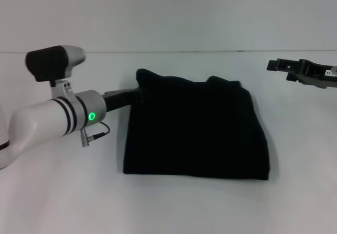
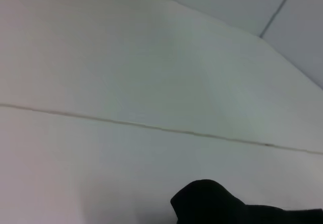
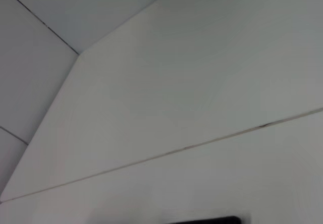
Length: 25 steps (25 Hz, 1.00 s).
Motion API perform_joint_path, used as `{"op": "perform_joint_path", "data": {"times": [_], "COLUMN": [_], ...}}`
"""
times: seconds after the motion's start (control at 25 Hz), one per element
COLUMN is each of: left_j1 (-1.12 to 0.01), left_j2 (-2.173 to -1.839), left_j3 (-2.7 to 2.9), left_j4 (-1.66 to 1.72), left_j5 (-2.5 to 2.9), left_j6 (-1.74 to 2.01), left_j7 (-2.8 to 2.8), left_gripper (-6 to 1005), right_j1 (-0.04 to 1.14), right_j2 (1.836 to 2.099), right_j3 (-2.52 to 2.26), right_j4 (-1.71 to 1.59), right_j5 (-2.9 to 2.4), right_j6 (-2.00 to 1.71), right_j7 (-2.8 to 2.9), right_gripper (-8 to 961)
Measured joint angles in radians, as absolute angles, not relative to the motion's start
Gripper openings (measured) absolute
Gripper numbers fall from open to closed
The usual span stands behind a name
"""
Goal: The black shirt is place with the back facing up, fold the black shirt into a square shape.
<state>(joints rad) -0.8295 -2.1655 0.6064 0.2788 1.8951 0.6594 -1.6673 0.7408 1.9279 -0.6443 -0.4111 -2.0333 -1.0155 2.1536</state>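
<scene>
Head view, shirt: the black shirt (image 1: 195, 128), a large plain soft fabric piece, lies flat on the white table (image 1: 174, 207) as a compact, roughly square bundle.
Head view, my left gripper (image 1: 138, 96): it meets the shirt's far left corner, dark against dark cloth, so I cannot tell how my jaws stand there or whether they hold fabric.
Head view, my right gripper (image 1: 275, 65): it hangs well apart from the shirt, off past its far right corner, touching nothing (whether those jaws are apart or together I cannot tell from this angle).
Left wrist view: a rounded lump of the black shirt (image 2: 207, 201) pokes into the frame over the bare white table (image 2: 126, 72); none of my own fingers show.
Right wrist view: only table surface, a seam line and grey tiles beyond the table edge, with a thin dark strip at the frame edge that I cannot identify.
Progress: I judge the folding mostly done, since the outline already reads close to square.
Left to do: the far edge looks lumpy near both far corners, so some tidying and letting go may remain.
</scene>
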Motion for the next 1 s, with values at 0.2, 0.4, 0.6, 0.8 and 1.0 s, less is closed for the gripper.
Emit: {"op": "perform_joint_path", "data": {"times": [0.2, 0.4, 0.6, 0.8, 1.0], "left_j1": [-0.804, -0.803, -0.775, -0.735, -0.673], "left_j2": [-2.165, -2.164, -2.164, -2.157, -2.141], "left_j3": [0.601, 0.568, 0.566, 0.564, 0.580], "left_j4": [0.295, 0.289, 0.327, 0.413, 0.548], "left_j5": [1.856, 1.854, 1.853, 1.854, 1.858], "left_j6": [0.657, 0.661, 0.740, 0.789, 0.936], "left_j7": [-1.670, -1.672, -1.673, -1.675, -1.672], "left_gripper": [68, 104, 140, 175, 211], "right_j1": [0.742, 0.747, 0.749, 0.742, 0.734], "right_j2": [1.927, 1.928, 1.928, 1.933, 1.957], "right_j3": [-0.648, -0.671, -0.708, -0.708, -0.710], "right_j4": [-0.411, -0.411, -0.411, -0.441, -0.507], "right_j5": [-2.034, -2.034, -2.034, -2.033, -2.033], "right_j6": [-1.017, -1.018, -1.042, -1.107, -1.173], "right_j7": [2.153, 2.151, 2.112, 1.989, 1.820], "right_gripper": [880, 881, 868, 837, 805]}}
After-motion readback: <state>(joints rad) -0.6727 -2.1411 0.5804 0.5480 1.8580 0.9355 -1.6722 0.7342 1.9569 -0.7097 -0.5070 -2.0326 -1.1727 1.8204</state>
